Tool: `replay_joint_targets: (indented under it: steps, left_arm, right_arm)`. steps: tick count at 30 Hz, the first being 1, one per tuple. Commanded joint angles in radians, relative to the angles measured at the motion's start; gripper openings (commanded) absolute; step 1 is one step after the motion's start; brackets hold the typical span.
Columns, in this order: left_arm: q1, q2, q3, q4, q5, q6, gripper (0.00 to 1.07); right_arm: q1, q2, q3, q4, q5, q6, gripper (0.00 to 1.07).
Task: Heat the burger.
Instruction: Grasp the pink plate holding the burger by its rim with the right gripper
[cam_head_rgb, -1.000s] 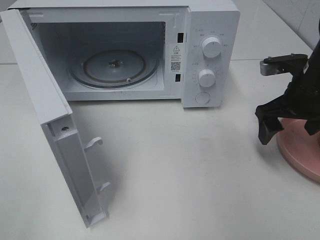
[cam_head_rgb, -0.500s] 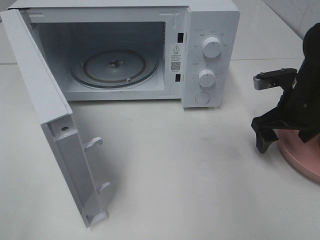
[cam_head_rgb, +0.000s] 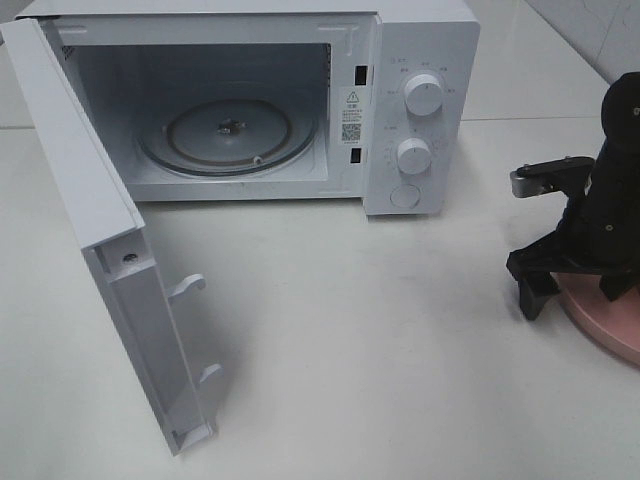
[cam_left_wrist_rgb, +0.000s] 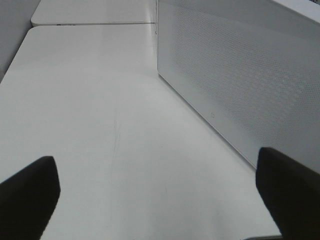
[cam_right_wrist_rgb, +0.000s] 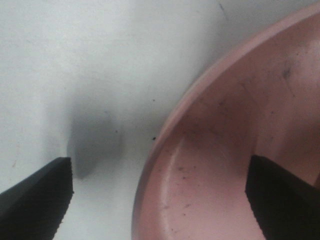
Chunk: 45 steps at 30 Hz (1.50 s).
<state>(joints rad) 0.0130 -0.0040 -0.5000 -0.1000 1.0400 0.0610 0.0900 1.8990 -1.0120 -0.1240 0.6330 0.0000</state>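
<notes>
Pink plate (cam_head_rgb: 603, 328) rim lies between the spread fingers of the right gripper (cam_right_wrist_rgb: 159, 200), burger out of view, so it should pinch the rim deep and lift level toward the open microwave (cam_head_rgb: 420, 100); left gripper (cam_left_wrist_rgb: 155, 200) hangs open over the desk (cam_head_rgb: 400, 350).

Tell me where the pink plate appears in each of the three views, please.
Exterior high: pink plate at the right edge, partly under the right gripper.
Left wrist: not in it.
Right wrist: its rim curves between the open gripper's fingers.
Shared landmark: the white table.
</notes>
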Motion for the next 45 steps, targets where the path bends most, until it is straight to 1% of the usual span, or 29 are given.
replay_joint_targets:
  steps: [1,2,3,5,6,8,9,10,11,12,13,14,16,28,33,34,35,37,43,45]
  left_arm:
    - [-0.005,-0.024,0.003,-0.004,-0.001,-0.002,1.0]
    - [-0.005,-0.024,0.003,-0.004,-0.001,-0.002,1.0]
    - [-0.005,-0.024,0.003,-0.004,-0.001,-0.002,1.0]
    - [-0.005,-0.024,0.003,-0.004,-0.001,-0.002,1.0]
    - [-0.005,-0.024,0.003,-0.004,-0.001,-0.002,1.0]
    - [-0.005,-0.024,0.003,-0.004,-0.001,-0.002,1.0]
    - [-0.005,-0.024,0.003,-0.004,-0.001,-0.002,1.0]
    - [-0.005,-0.024,0.003,-0.004,-0.001,-0.002,1.0]
    - [-0.005,-0.024,0.003,-0.004,-0.001,-0.002,1.0]
    - [-0.005,-0.024,0.003,-0.004,-0.001,-0.002,1.0]
    - [-0.005,-0.024,0.003,-0.004,-0.001,-0.002,1.0]
    - [-0.005,-0.024,0.003,-0.004,-0.001,-0.002,1.0]
    - [-0.005,-0.024,0.003,-0.004,-0.001,-0.002,1.0]
    - [-0.005,-0.024,0.003,-0.004,-0.001,-0.002,1.0]
    - [-0.005,-0.024,0.003,-0.004,-0.001,-0.002,1.0]
    - [-0.005,-0.024,0.003,-0.004,-0.001,-0.002,1.0]
    - [-0.005,-0.024,0.003,-0.004,-0.001,-0.002,1.0]
    - [-0.005,-0.024,0.003,-0.004,-0.001,-0.002,1.0]
    - [-0.005,-0.024,0.003,-0.004,-0.001,-0.002,1.0]
    - [-0.005,-0.024,0.003,-0.004,-0.001,-0.002,1.0]
  right_arm:
    - [-0.005,0.003,-0.001,-0.002,-0.003,0.008,0.88]
    - [-0.005,0.003,-0.001,-0.002,-0.003,0.008,0.86]
    - [-0.005,0.003,-0.001,-0.002,-0.003,0.008,0.86]
    - [-0.005,0.014,0.006,-0.002,-0.006,0.01,0.74]
    - [-0.005,0.014,0.006,-0.002,-0.006,0.01,0.74]
    - [-0.005,0.024,0.011,-0.002,-0.015,0.022,0.53]
    - [-0.005,0.024,0.011,-0.002,-0.015,0.022,0.53]
    - [-0.005,0.028,0.011,-0.002,-0.015,0.034,0.41]
    - [-0.005,0.028,0.011,-0.002,-0.015,0.034,0.41]
    - [-0.005,0.028,0.011,-0.002,-0.015,0.039,0.33]
    - [-0.005,0.028,0.011,-0.002,-0.012,0.04,0.18]
    - [-0.005,0.028,0.011,-0.002,-0.012,0.04,0.18]
    - [-0.005,0.028,0.011,-0.002,-0.001,0.039,0.0]
    - [-0.003,0.019,0.011,-0.001,0.027,0.068,0.0]
    - [0.026,-0.005,0.011,-0.03,0.041,0.111,0.0]
    - [0.044,-0.02,0.011,-0.075,0.051,0.15,0.0]
    - [0.044,-0.02,0.011,-0.075,0.051,0.15,0.0]
    - [0.067,-0.04,0.011,-0.131,0.071,0.203,0.0]
    - [0.102,-0.056,0.011,-0.203,0.12,0.276,0.0]
    - [0.126,-0.059,0.011,-0.28,0.157,0.344,0.0]
